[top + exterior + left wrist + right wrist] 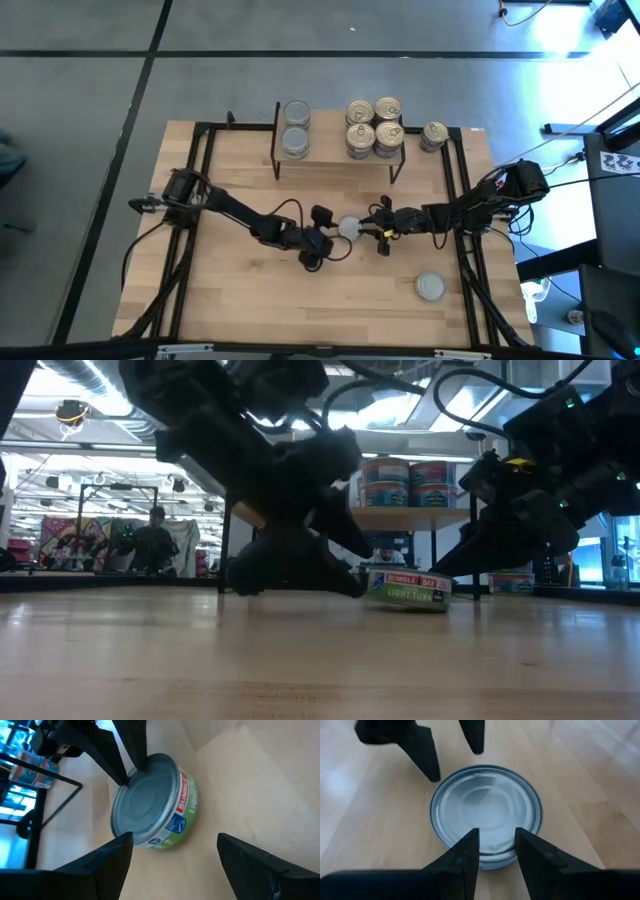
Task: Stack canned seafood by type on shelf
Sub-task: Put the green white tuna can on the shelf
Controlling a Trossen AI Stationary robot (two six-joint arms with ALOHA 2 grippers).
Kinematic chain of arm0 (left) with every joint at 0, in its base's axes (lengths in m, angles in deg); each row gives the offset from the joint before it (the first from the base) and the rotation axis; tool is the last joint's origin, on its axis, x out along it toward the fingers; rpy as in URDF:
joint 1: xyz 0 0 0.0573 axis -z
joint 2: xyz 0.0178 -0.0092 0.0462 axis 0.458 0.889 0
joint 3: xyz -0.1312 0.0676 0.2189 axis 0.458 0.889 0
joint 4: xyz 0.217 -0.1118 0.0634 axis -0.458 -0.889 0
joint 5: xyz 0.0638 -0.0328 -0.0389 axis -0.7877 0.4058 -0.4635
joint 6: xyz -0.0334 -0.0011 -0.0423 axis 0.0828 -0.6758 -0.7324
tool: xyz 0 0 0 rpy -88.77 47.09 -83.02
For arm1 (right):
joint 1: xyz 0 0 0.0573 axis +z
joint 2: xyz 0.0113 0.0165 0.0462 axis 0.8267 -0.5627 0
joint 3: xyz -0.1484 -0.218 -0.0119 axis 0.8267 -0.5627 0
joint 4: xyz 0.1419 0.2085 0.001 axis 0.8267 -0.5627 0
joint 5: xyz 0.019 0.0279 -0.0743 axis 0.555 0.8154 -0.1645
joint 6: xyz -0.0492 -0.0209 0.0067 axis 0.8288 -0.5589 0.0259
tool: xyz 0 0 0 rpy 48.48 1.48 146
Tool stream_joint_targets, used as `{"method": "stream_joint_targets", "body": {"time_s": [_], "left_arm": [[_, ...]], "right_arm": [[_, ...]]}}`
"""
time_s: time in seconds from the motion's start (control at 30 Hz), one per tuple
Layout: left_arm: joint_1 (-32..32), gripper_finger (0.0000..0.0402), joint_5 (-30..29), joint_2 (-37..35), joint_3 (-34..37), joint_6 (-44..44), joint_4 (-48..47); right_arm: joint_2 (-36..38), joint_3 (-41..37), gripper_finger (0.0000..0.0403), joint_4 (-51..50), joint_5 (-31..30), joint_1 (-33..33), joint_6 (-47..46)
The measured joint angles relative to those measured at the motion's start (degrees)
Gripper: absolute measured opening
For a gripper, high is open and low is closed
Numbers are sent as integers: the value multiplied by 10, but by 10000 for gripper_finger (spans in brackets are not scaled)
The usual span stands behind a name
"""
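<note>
The shelf is carrying at least eight cans; the open left tool and narrowly open right tool are flanking a silver-lidded can.

At least seven gold-lidded cans, four silver-lidded cans, one shelf, two grippers.

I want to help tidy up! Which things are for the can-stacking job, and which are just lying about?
For the job:
- silver-lid tuna can between both pincers
- wooden shelf holding stacked cans
- loose silver can
- gold-lid can beside shelf

Lying about:
- only the arms' cables
</note>
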Motion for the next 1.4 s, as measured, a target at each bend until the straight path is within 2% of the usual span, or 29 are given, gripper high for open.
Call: {"method": "stream_joint_targets", "body": {"time_s": [0.2,0.37,0.77,1.0,1.4], "left_arm": [[-4,288,-41,14,-5,64,39],[-3,288,-36,27,-5,141,43],[-13,288,-21,60,-8,241,123],[-17,288,17,61,-8,252,107],[-39,288,34,62,-7,212,91]], "right_arm": [[0,0,127,-3,0,0,2],[0,0,127,-3,0,0,3],[1,0,127,-2,1,0,2],[1,1,127,-2,1,0,2],[1,1,127,-14,-15,0,1]]}}
